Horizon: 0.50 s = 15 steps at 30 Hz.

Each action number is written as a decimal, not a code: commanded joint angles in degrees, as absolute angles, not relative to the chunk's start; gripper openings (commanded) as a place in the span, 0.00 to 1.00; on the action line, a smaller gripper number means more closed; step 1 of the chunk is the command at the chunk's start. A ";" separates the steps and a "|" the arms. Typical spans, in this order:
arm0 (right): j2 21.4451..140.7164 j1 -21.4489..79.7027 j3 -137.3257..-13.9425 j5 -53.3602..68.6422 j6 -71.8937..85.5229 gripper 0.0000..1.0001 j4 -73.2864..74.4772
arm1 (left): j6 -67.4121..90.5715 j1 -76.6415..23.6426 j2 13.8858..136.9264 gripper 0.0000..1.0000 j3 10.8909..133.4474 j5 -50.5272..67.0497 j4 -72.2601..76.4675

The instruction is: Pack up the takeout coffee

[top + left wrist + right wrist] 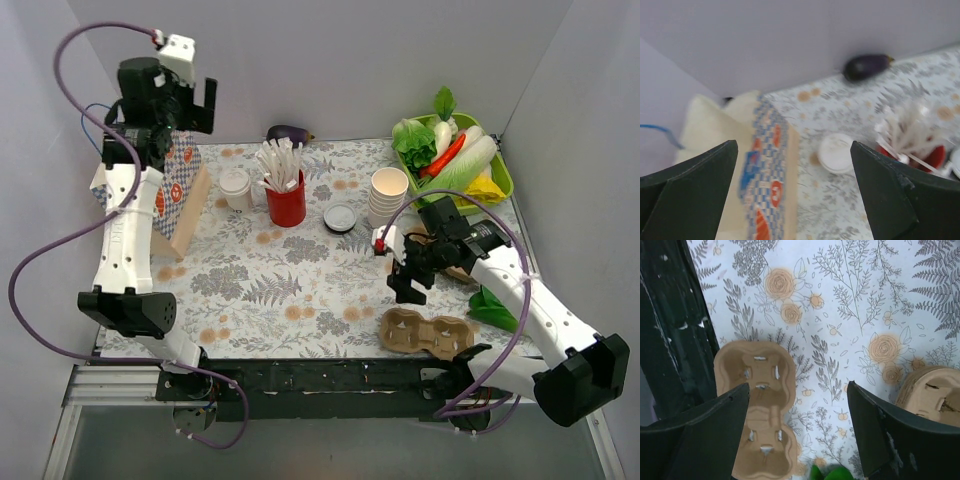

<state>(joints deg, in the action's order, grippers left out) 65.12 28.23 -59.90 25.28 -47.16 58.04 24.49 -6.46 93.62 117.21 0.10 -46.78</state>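
**Left jaws.** Two dark, blunt wedges, spread wide and holding nothing, raised over the far left corner of the desk (300, 290). In the left wrist view the takeout coffee (836, 152) shows in the gap between them, nearer the jaw at the view's right. It is a small cream paper cup seen from above, under a smooth round white lid. Towards the other jaw stands a stiff paper bag (770, 175) with a blue check and red motifs. Partly behind the first jaw is a red cup (932, 155) bristling with thin white sticks. A glossy purple eggplant (865, 66) lies beyond the gap, at the foot of the plain wall.

**Right jaws.** These are parted and empty. Between them are flat fern-and-rose print, a bit of something green and part of a matt brown moulded-pulp carrier (757, 410). It has two wells and runs under the jaw at the view's left, beside the dark rail (670, 340) along the desk's near edge. A second carrier (932, 392) shows past the opposite jaw.

**Top view only.** The coffee stands upright between bag and red cup, well apart from the right jaws. Also visible are a loose lid (340, 218), stacked lidless cups (388, 195) and a green tray (507, 170) of vegetables. Walls close off three sides.
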 commanded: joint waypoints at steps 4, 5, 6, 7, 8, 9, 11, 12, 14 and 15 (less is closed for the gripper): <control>69.43 28.04 -63.45 27.60 -33.14 0.96 48.88 | 18.38 6.32 95.53 0.98 133.93 -14.58 -51.67; 69.78 28.04 -63.72 27.42 -32.00 0.97 47.91 | 17.41 7.46 96.49 0.98 135.60 -16.42 -52.11; 70.13 27.95 -64.68 27.42 -31.30 0.97 47.12 | 16.36 7.82 98.33 0.98 138.14 -19.83 -52.82; 71.18 28.04 -65.12 27.60 -30.77 0.97 45.89 | 15.39 8.17 98.96 0.98 138.51 -21.95 -52.82; 71.80 28.04 -65.65 27.95 -30.24 0.97 45.62 | 13.64 9.13 99.40 0.98 138.43 -23.54 -52.74; 72.50 28.04 -66.18 29.17 -29.97 0.97 45.70 | 13.45 9.84 99.84 0.98 137.99 -25.99 -52.56; 73.91 28.04 -67.06 30.05 -29.45 0.97 45.18 | 14.58 11.33 100.72 0.98 136.85 -26.89 -53.61; 74.26 28.04 -67.23 30.93 -29.36 0.97 44.91 | 15.37 11.69 101.16 0.98 136.76 -26.98 -55.44; 75.23 28.04 -67.76 31.55 -29.36 0.97 44.91 | 16.87 13.43 102.39 0.98 135.80 -26.29 -57.12; 75.50 28.04 -67.94 31.90 -29.27 0.97 44.91 | 17.31 14.23 102.48 0.98 135.18 -25.58 -57.74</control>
<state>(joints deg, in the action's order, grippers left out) 74.43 28.18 -65.28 28.62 -31.24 47.00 16.49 11.44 100.68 137.10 -23.18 -51.96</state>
